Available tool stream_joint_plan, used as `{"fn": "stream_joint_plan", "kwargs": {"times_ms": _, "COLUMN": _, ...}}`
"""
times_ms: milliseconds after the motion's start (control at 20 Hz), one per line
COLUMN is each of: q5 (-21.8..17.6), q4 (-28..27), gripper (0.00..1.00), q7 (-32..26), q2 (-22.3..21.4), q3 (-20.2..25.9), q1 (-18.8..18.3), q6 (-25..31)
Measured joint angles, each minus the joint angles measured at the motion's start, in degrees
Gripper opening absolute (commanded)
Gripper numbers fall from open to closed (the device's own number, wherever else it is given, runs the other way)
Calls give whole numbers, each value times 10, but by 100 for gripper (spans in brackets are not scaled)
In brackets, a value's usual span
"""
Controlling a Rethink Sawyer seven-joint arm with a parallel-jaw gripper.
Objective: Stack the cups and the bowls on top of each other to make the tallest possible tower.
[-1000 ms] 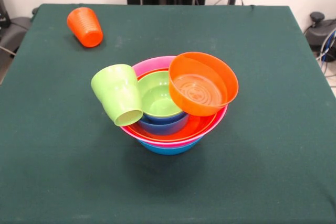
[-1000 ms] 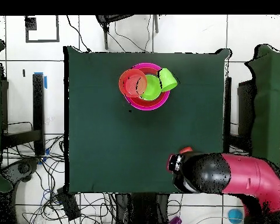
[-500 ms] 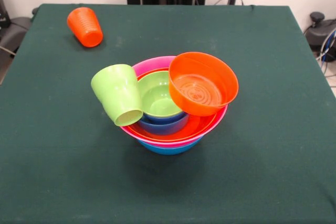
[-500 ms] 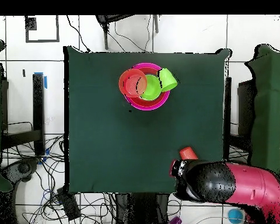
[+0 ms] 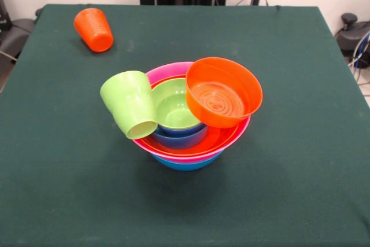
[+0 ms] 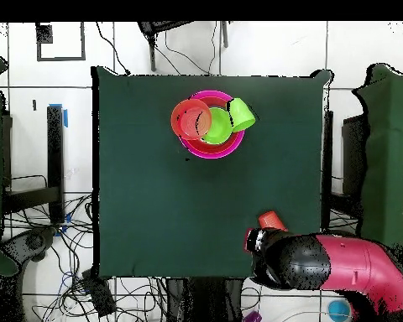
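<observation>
At the table's robot-side edge, overhead, we could not tell how the gripper (image 6: 253, 243) stood. Orange cup (image 5: 93, 29) lay tipped just beside it. Mid-table stood the tower (image 5: 191, 143); green cup (image 5: 130, 104) and small orange bowl (image 5: 222, 92) leaned on its rim.

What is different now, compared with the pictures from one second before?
In the overhead view the arm has barely moved, still beside the orange cup. Nothing was gripped or released. The tower with its leaning green cup and tilted orange bowl is unchanged.
</observation>
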Motion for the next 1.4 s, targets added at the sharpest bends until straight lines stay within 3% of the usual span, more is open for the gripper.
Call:
{"fn": "stream_joint_plan", "kwargs": {"times_ms": 650, "q5": -67, "q4": 1, "gripper": 100, "q7": 0, "q2": 72, "q3": 0, "q1": 0, "q6": -67}}
{"fn": "stream_joint_plan", "kwargs": {"times_ms": 1400, "q5": -110, "q4": -9, "gripper": 100, "q7": 0, "q2": 152, "q3": 0, "q1": 16, "q6": -79}}
